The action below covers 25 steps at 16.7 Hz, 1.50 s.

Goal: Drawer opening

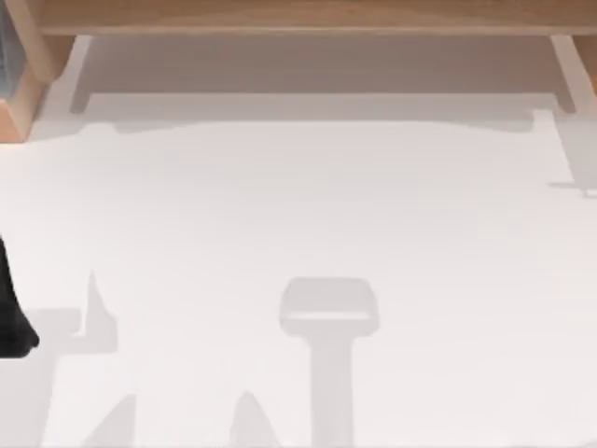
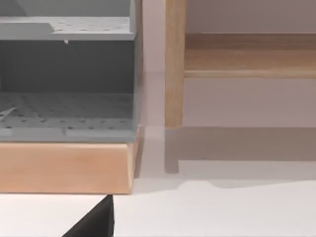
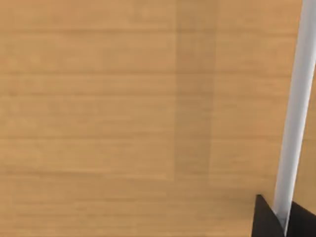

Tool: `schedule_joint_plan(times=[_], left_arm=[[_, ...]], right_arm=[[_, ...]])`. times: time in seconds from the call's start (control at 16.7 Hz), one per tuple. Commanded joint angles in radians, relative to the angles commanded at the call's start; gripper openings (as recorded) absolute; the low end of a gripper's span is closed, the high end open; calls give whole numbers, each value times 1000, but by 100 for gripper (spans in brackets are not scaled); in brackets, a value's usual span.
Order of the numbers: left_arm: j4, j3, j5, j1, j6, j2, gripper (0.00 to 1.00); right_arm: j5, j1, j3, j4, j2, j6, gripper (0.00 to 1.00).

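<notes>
White table (image 1: 298, 233) fronting wooden cabinet (image 1: 298, 14). Right gripper (image 3: 284, 217) clamped on pale handle bar (image 3: 296, 108), ready for pulling. Left gripper (image 1: 11, 308) parked left; closure indeterminate.

Matte black, angular claw (image 3: 284, 217) fingers

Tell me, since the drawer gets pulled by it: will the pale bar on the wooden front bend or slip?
Probably stiff: the bar runs straight and even across the wooden front. Possibly slippery, as it looks smooth where the right gripper meets it. Left arm sits parked at the table's left edge.
</notes>
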State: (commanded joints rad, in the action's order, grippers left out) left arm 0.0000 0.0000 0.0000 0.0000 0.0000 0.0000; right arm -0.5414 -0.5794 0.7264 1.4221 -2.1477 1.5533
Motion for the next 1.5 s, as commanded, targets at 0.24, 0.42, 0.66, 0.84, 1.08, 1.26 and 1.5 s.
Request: schedule_joint_plan(times=[0.24, 0.42, 0.66, 0.84, 1.08, 1.26, 1.5], left_arm=[[0, 0, 0, 0, 0, 0, 100], [0, 0, 0, 0, 0, 0, 100], [0, 0, 0, 0, 0, 0, 100], [0, 0, 0, 0, 0, 0, 100], [0, 0, 0, 0, 0, 0, 100], [0, 0, 0, 0, 0, 0, 100], [0, 0, 0, 0, 0, 0, 100]], right_arm=[[-12, -11, -31, 18, 13, 0, 0], [-11, -10, -28, 20, 10, 0, 0], [-69, -62, -120, 87, 46, 6, 0], [-119, -115, -217, 141, 75, 0, 0], [-133, -131, -242, 158, 86, -2, 0], [-133, -131, -242, 158, 86, -2, 15], [-133, -131, -242, 158, 86, -2, 45]])
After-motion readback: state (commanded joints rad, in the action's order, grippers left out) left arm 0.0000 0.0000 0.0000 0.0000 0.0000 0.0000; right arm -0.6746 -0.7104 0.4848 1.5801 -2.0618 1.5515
